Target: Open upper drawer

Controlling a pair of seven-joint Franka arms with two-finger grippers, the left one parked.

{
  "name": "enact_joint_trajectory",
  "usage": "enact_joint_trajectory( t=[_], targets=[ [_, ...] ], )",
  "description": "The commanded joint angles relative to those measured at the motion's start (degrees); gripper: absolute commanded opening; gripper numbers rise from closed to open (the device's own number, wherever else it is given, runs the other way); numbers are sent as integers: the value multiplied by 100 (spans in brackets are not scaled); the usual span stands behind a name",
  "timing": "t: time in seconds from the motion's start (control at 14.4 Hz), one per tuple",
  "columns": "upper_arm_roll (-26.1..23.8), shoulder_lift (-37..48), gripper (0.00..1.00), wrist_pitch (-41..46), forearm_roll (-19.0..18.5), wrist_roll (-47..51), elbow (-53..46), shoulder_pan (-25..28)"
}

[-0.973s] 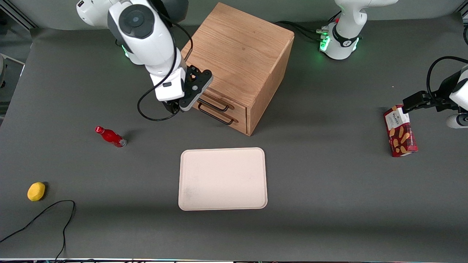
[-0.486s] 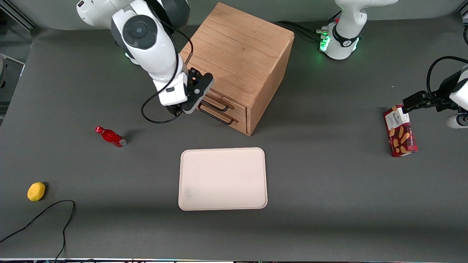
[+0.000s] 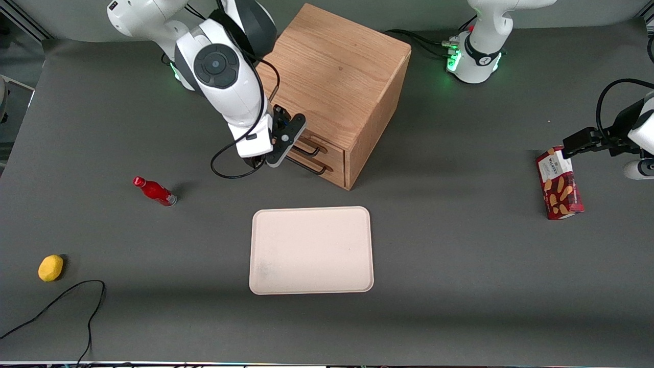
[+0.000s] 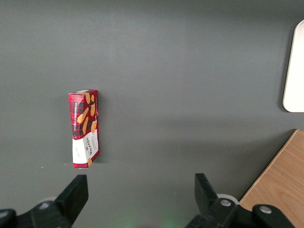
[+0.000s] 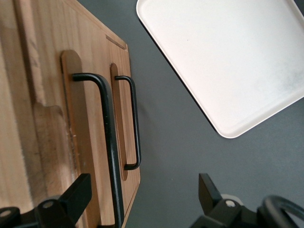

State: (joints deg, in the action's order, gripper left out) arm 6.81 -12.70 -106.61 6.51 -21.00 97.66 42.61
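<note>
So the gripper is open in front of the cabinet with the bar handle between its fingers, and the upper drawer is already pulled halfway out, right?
Not quite. The upper drawer is not pulled out: the right wrist view shows its front flush with the cabinet. The gripper is open in front of the cabinet, but with the upper drawer's bar handle below its fingers, not between them.

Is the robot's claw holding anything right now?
No. The claw is open in front of the cabinet, its fingers above the upper drawer's handle without closing on it.
</note>
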Motion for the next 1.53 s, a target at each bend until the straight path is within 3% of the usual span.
enact_joint_trajectory(
  t=[0.0, 1.46],
  targets=[
    [57, 57, 100, -237, 114, -159, 191, 63],
    [48, -154, 100, -1187, 52, -308, 710, 63]
  ],
)
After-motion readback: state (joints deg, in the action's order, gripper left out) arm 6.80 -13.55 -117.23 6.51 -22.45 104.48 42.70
